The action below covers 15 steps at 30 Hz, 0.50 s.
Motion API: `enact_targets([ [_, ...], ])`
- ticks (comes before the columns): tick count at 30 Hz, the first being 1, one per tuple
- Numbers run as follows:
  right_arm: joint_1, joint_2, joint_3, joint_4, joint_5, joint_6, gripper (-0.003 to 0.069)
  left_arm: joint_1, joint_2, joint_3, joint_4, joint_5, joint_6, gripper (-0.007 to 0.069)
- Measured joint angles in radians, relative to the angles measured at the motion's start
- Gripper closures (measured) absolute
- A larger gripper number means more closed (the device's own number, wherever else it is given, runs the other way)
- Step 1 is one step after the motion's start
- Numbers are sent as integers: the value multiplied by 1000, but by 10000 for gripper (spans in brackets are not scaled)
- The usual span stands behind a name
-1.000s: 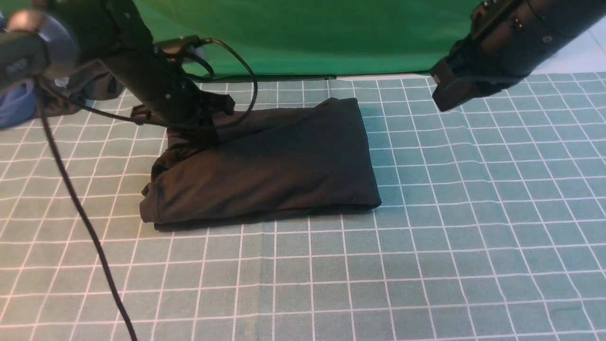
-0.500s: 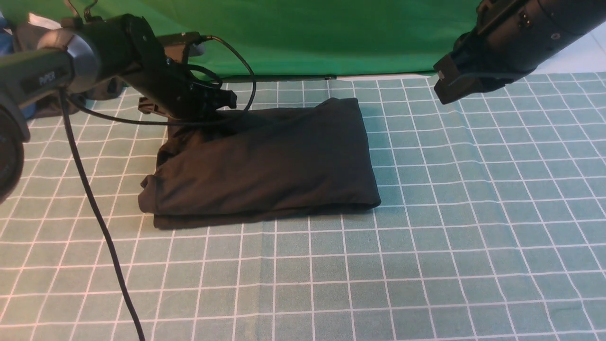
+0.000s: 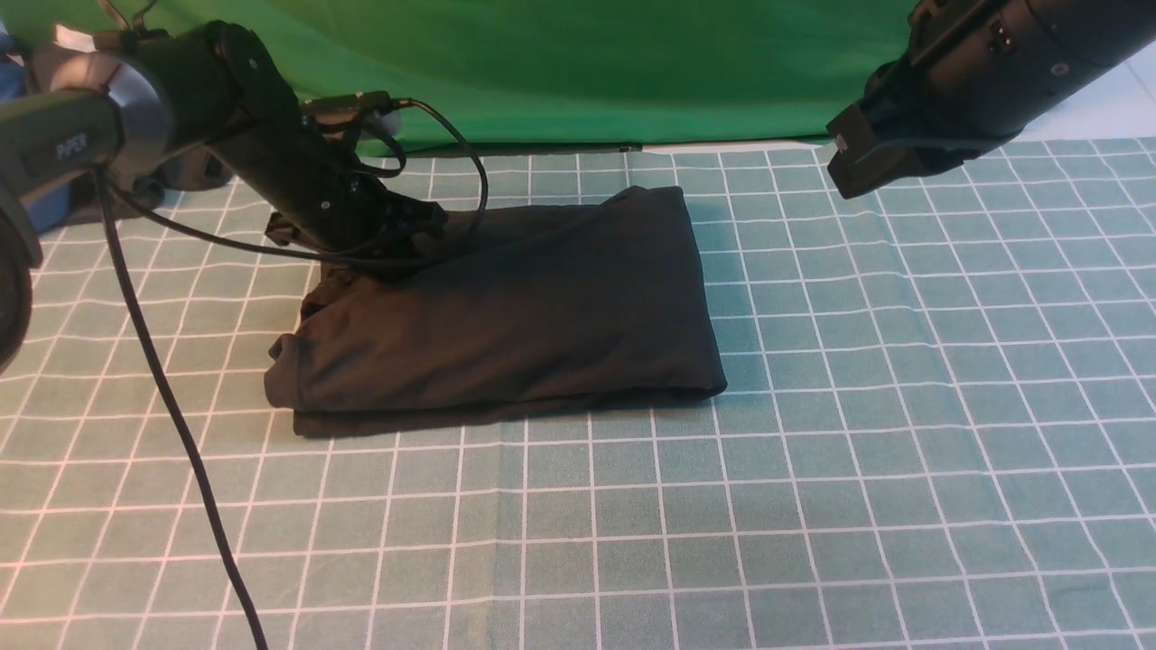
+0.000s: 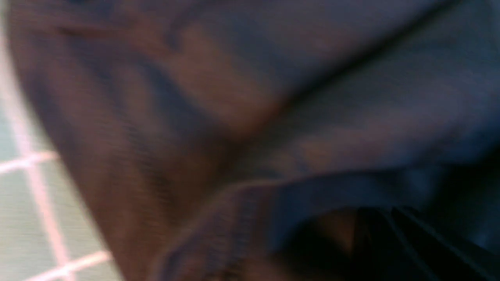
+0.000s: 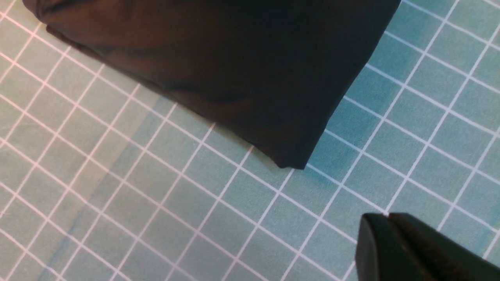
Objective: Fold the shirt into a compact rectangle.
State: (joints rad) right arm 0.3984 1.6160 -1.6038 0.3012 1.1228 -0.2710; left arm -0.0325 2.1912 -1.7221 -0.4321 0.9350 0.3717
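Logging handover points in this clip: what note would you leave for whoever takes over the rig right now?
Grippers: left gripper is shut, down at the far-left corner of the shirt; whether it pinches cloth is unclear. The right gripper is shut, empty, raised off to the shirt's right.
Things: the shirt lies folded as a rough rectangle on the checked cloth. Its right edge is neat and its left end is bunched.
Done: the main folds.
Left: probably tidy the left end, then withdraw.

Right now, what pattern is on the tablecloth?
Teal tablecloth with a white grid; the front view shows it best.
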Motion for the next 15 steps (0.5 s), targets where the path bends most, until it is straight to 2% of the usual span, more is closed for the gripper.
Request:
enact_targets([
  [6,0,0,0,0,0,0,636,0,0,0,-13,19,25,566],
  [11,0,0,0,0,0,0,635,0,0,0,3,20,35,390],
  [15,0,0,0,0,0,0,632,1,0,0,24,20,49,212],
])
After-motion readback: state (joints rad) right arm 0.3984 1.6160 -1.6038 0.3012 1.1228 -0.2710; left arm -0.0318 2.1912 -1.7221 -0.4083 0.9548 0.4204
